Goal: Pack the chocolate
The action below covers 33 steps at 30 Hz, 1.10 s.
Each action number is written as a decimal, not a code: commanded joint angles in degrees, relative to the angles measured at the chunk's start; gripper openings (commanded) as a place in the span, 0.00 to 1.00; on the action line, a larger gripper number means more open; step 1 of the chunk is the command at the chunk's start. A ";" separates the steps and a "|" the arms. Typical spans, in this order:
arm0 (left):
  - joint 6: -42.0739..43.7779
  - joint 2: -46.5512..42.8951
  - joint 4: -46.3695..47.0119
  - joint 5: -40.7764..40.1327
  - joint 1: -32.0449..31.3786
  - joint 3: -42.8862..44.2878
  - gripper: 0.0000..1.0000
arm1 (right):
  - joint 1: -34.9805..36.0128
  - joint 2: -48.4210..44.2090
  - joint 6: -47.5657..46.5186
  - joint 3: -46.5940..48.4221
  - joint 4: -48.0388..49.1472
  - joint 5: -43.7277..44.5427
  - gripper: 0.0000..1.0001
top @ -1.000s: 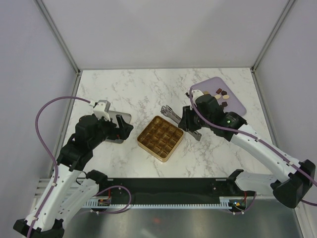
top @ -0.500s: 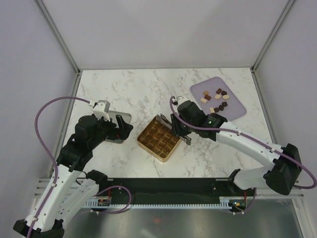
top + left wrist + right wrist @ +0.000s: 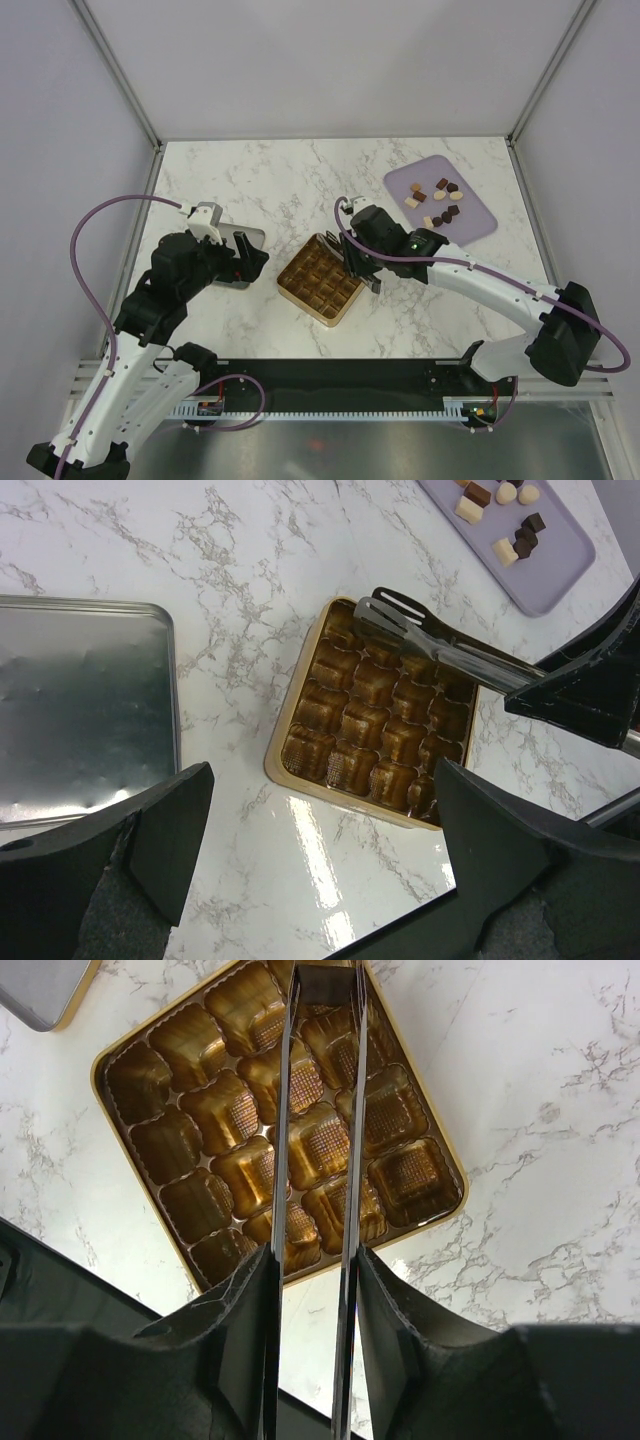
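Swung over from the lilac board (image 3: 482, 226), the right gripper (image 3: 355, 264) clamps the tongs (image 3: 440, 650), blades narrowly parted over the gold tray (image 3: 283, 284), any load untellable, while the chocolate (image 3: 437, 196) lies well behind their handle end, nearest this arm.

A square gold gridded tray (image 3: 322, 281) sits mid-frame on the marble tabletop (image 3: 270, 180), with metal tongs (image 3: 440, 650) angled over its upper corner, a silver tin lid (image 3: 85, 705) just left and a lavender tray (image 3: 480, 215) at upper right.
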 commanded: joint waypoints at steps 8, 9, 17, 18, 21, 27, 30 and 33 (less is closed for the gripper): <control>2.41 -0.50 0.03 -0.87 -0.29 -0.42 1.00 | 0.71 -0.41 0.78 2.96 2.85 1.91 0.50; 2.41 -0.50 0.03 -0.95 -0.29 -0.42 1.00 | 0.62 -0.58 0.78 3.05 2.85 1.91 0.50; 2.41 -0.68 -0.06 -0.95 -0.29 -0.42 1.00 | 0.62 -3.74 0.34 5.59 0.83 1.99 0.49; 2.41 -0.68 0.02 -0.95 -0.29 -0.42 1.00 | 0.62 -4.10 0.17 6.90 -1.00 3.13 0.49; 2.41 -0.85 -0.06 -0.95 -0.29 -0.42 1.00 | -0.16 -4.63 -1.68 8.75 -5.22 9.45 0.48; 2.41 -0.86 -0.06 -0.78 -0.29 -0.42 1.00 | -10.07 -5.85 -3.61 7.01 -9.19 12.45 0.49; 2.41 -0.94 0.02 -0.60 -0.29 -0.51 1.00 | -17.10 -6.56 -3.79 4.29 -9.72 12.19 0.49; 2.33 -0.86 0.11 -0.43 -0.29 -0.51 1.00 | -22.03 -6.21 -4.40 2.00 -9.81 13.25 0.49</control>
